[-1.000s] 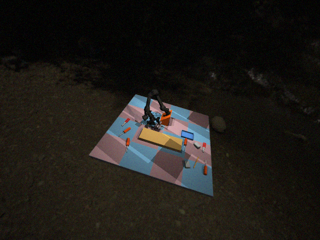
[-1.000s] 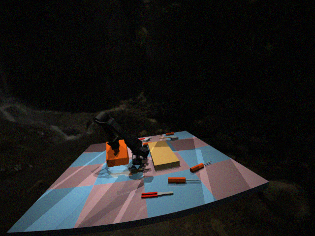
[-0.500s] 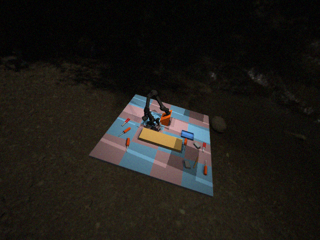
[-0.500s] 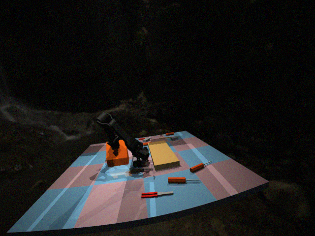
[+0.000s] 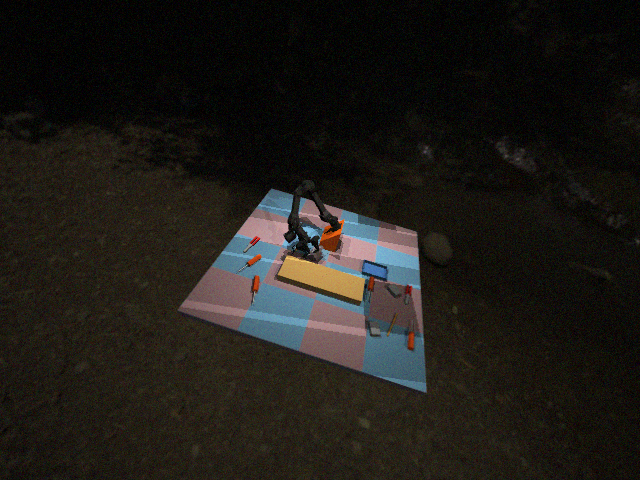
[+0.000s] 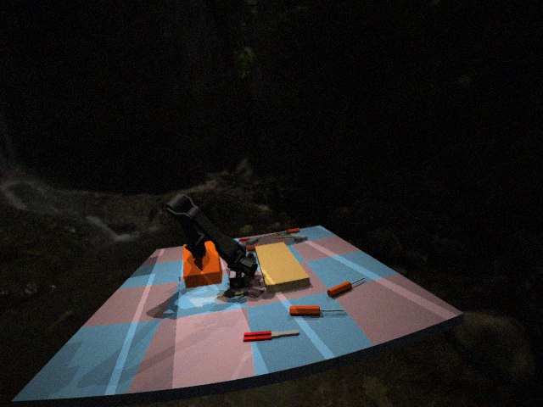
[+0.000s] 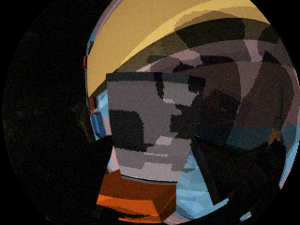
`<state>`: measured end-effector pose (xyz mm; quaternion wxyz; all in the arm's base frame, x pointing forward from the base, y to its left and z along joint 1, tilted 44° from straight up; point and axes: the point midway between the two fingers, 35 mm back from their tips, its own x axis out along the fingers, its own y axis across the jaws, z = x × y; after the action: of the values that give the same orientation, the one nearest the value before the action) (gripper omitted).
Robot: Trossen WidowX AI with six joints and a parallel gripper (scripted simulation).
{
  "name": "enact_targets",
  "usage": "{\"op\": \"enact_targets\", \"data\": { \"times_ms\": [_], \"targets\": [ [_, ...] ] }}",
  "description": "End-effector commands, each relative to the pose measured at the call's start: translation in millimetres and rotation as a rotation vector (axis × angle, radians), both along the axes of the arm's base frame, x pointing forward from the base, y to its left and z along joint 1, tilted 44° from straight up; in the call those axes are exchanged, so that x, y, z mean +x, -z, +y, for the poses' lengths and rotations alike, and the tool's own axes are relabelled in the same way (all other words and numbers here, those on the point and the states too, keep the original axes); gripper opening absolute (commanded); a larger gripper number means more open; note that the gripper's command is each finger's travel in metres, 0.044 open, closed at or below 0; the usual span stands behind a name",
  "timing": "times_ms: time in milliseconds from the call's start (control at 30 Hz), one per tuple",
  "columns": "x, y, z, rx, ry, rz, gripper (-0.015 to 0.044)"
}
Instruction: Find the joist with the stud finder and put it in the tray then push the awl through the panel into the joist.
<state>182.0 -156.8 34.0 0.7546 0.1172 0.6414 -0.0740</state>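
Note:
My gripper [image 5: 307,252] [image 6: 237,282] is low beside the left end of the yellow floor panel [image 5: 321,279] [image 6: 285,267] [image 7: 136,28], on the arm's side. Its fingers are open. A grey block [image 7: 157,103], seemingly the stud finder, still stands between them in the wrist view; I cannot tell whether it touches the table. No hole shows in the panel. The blue tray [image 5: 374,270] is empty, beyond the panel's right end. Several orange-handled pointed tools lie about, among them one [image 5: 370,284] near the tray; which is the awl is unclear.
An orange block [image 5: 330,239] [image 6: 202,279] [image 7: 136,197] stands under the arm's base. Red-handled tools [image 5: 251,243] [image 6: 257,336] lie at both sides. Two grey pieces and a yellow stick [image 5: 392,323] lie to the right of the panel.

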Motion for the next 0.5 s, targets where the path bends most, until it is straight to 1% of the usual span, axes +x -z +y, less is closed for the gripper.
{"op": "enact_targets", "data": {
  "times_ms": [0, 467],
  "targets": [
    [0, -2, 0, 0.001, 0.0, 0.0, 0.044],
    [-4, -27, -1, -0.001, 0.0, 0.0, 0.044]
  ]
}}
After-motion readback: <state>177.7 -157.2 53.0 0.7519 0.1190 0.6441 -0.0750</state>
